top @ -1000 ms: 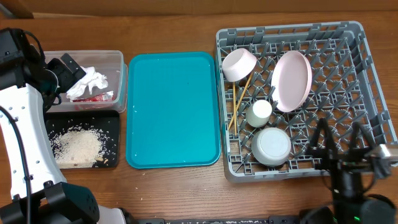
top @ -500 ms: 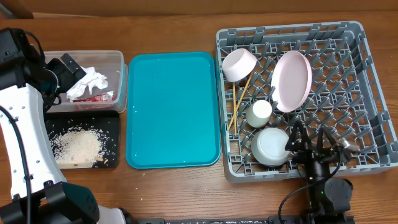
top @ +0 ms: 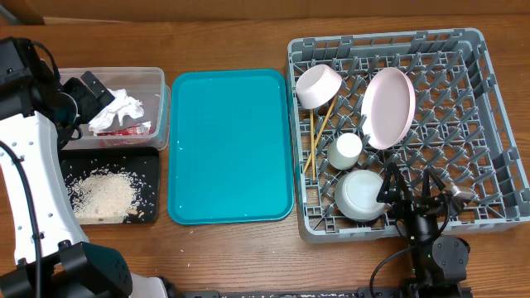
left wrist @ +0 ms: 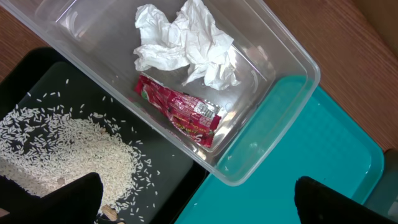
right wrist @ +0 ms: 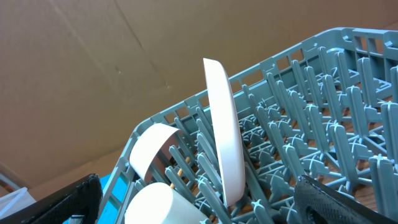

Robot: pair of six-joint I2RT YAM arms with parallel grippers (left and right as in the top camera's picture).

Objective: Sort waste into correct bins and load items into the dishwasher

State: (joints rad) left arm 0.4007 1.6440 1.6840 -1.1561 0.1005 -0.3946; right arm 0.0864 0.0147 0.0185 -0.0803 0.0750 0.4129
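Observation:
The grey rack (top: 489,108) holds the pink bowl (top: 319,85), pink plate (top: 389,108) on edge, cream cup (top: 345,150), grey-green bowl (top: 362,194) and chopsticks (top: 318,136). My right gripper (top: 411,194) is open and empty over the rack's front edge, just right of the grey-green bowl. Its wrist view shows the plate (right wrist: 224,137), pink bowl (right wrist: 152,152) and cup (right wrist: 161,205). The clear tub (top: 157,79) holds the napkin (left wrist: 186,40) and red wrapper (left wrist: 180,112). The black tray (top: 149,165) holds rice (left wrist: 68,149). My left gripper (left wrist: 198,205) is open and empty above the tub.
A teal serving tray (top: 228,145) lies between the bins and the rack. The rack's right half stands with bare pegs. The wooden table shows along the front edge.
My right gripper has moved left along the rack's front edge to beside the grey-green bowl. The left arm and all objects have not moved.

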